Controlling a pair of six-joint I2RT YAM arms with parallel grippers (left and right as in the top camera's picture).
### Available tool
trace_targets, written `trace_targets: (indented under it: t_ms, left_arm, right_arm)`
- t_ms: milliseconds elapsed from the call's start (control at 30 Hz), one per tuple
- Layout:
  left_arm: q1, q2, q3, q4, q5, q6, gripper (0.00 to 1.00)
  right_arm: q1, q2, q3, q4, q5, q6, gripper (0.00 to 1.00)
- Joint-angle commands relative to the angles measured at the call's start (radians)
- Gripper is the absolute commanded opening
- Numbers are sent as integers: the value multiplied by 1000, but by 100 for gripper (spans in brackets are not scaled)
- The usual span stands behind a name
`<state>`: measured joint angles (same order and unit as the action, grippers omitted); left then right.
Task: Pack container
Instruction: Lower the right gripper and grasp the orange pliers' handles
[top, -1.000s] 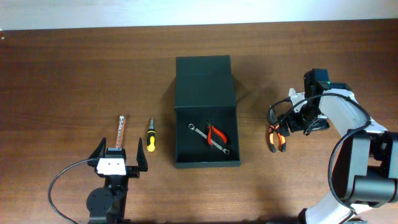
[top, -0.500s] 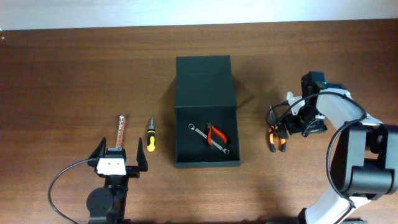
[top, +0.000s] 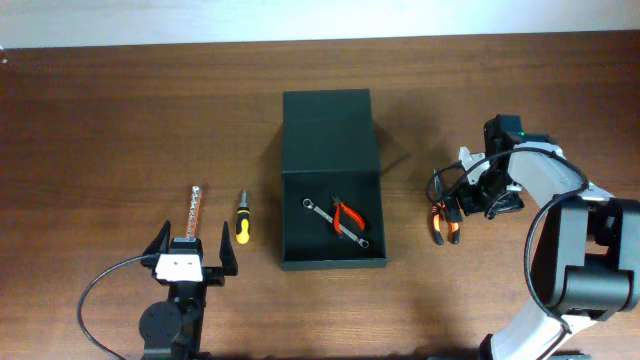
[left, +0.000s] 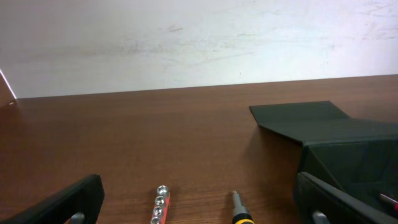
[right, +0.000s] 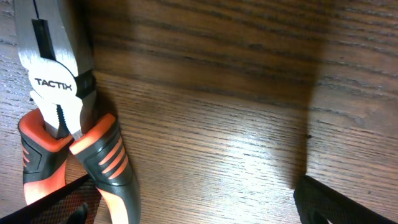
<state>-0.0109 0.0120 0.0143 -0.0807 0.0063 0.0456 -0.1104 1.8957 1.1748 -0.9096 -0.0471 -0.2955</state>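
The right gripper, open low over the surface, should centre on the orange-handled pliers, now beside one finger, before closing on both handles, the open container lying well off to its left.

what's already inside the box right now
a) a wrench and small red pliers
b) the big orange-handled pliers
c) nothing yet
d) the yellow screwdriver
A: a wrench and small red pliers lie in the open box; the yellow screwdriver and big pliers are out on the table.
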Motion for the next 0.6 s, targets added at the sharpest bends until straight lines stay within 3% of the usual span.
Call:
trace_targets:
  t_ms: [0, 567]
  left_arm:
    - [-2, -6, -5, -3, -7, 16, 99]
    - [-2, -6, -5, -3, -6, 16, 99]
  right_arm:
    - [8, 14, -9, 6, -13, -11, 99]
    - [77, 15, -9, 10, 93, 8, 99]
